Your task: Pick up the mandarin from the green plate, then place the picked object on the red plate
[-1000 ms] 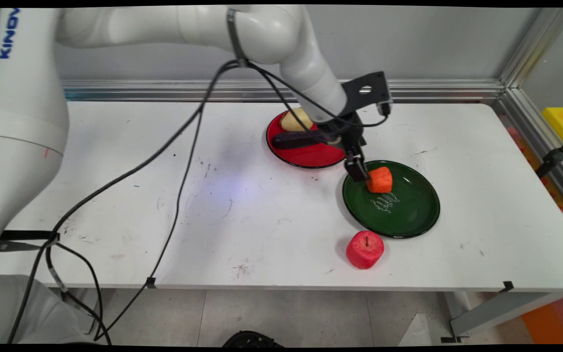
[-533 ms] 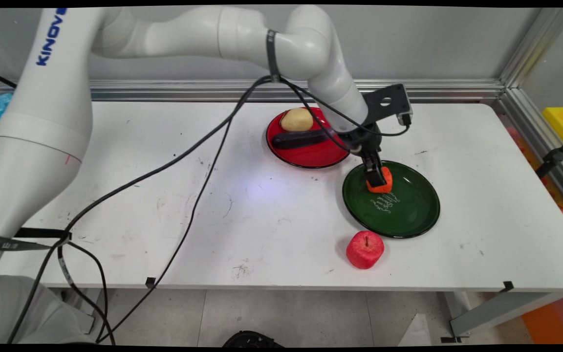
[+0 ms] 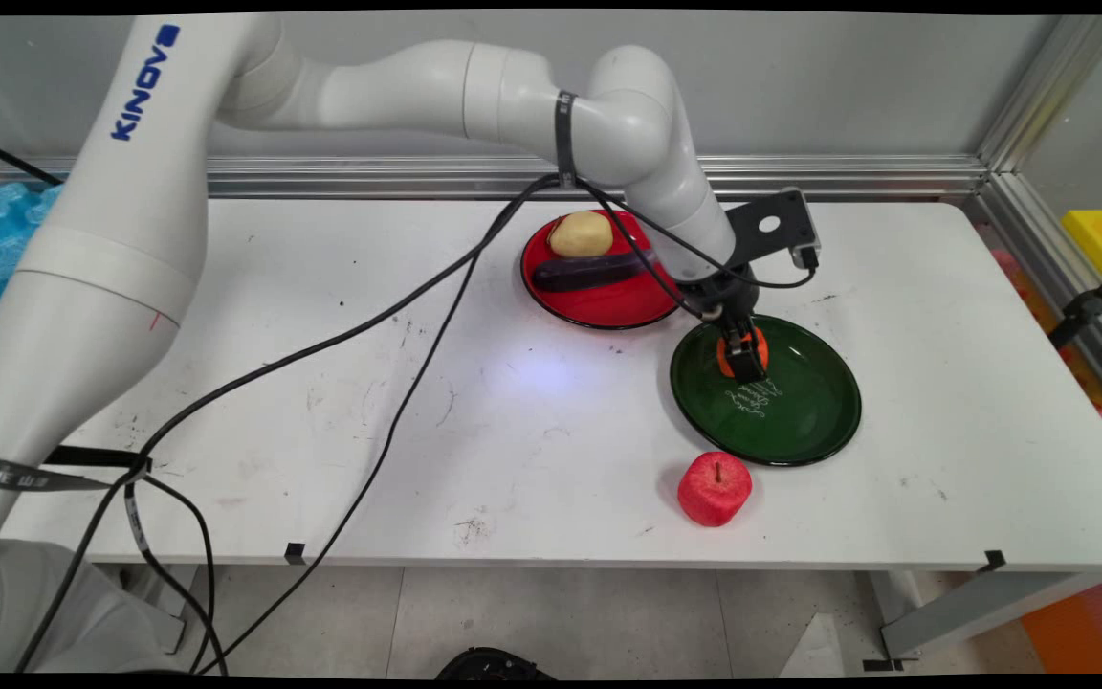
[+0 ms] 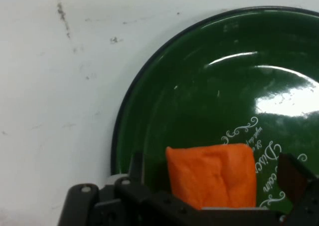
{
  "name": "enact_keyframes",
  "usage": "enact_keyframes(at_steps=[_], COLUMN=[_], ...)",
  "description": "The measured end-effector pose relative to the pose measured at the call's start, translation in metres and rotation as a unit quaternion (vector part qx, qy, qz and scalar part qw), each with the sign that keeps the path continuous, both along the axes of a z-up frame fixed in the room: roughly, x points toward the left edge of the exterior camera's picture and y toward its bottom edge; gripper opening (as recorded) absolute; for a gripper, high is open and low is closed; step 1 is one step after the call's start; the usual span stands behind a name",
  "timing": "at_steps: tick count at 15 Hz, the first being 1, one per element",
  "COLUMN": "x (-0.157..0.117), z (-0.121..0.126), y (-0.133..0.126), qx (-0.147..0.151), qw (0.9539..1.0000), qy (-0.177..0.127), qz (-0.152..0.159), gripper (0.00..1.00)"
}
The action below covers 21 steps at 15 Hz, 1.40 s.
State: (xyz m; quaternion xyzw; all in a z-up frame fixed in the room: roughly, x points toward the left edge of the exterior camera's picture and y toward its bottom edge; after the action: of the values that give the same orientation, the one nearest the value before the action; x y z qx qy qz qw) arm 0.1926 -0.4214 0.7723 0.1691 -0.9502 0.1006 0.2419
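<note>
A white table (image 3: 551, 421), scuffed with dark marks, fills the middle of the main view, with a grey wall and an aluminium rail across the top of the frame. Right of centre lies a green plate (image 3: 800, 421) with pale script printed on its floor. The black gripper (image 3: 742, 352) reaches down onto the upper left part of this plate and straddles an orange block (image 3: 725, 356), which rests on the plate floor.

In the hand view the orange block (image 4: 214, 175) sits at lower centre between the two fingers: one finger (image 4: 135, 165) stands to its left and the other (image 4: 294, 178) to its right, each with a visible gap to the block, so the jaws are spread apart and are not clamping it. The green plate (image 4: 209, 91) fills the right and centre of that view.

Up and left of the green plate, near it, a red plate (image 3: 608, 304) carries a yellowish potato (image 3: 580, 234) at its far side and a dark purple eggplant (image 3: 589, 273) lying across its middle. Below the green plate, just beside its lower rim, a red apple (image 3: 715, 489) stands on the table with its stem up.
</note>
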Motion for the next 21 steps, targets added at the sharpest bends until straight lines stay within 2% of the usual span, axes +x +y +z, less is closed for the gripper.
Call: enact_keyframes(at_steps=[3, 4, 9, 12, 17, 21], x=[-0.003, -0.004, -0.005, -0.005, -0.001, 0.014], z=[-0.009, -0.011, -0.014, -0.007, 0.024, 0.061], y=[-0.001, -0.001, -0.001, -0.002, -0.008, -0.012], qx=[0.006, 0.007, 0.010, 0.008, -0.007, -0.027], qw=[1.0000, 1.0000, 0.9999, 1.0000, 0.9998, 0.9993], qy=[-0.003, -0.003, -0.005, 0.000, 0.017, 0.026], qz=[0.002, 0.003, 0.002, 0.002, 0.004, 0.007], gripper=[1.00, 0.00, 0.00, 0.00, 0.00, 0.00])
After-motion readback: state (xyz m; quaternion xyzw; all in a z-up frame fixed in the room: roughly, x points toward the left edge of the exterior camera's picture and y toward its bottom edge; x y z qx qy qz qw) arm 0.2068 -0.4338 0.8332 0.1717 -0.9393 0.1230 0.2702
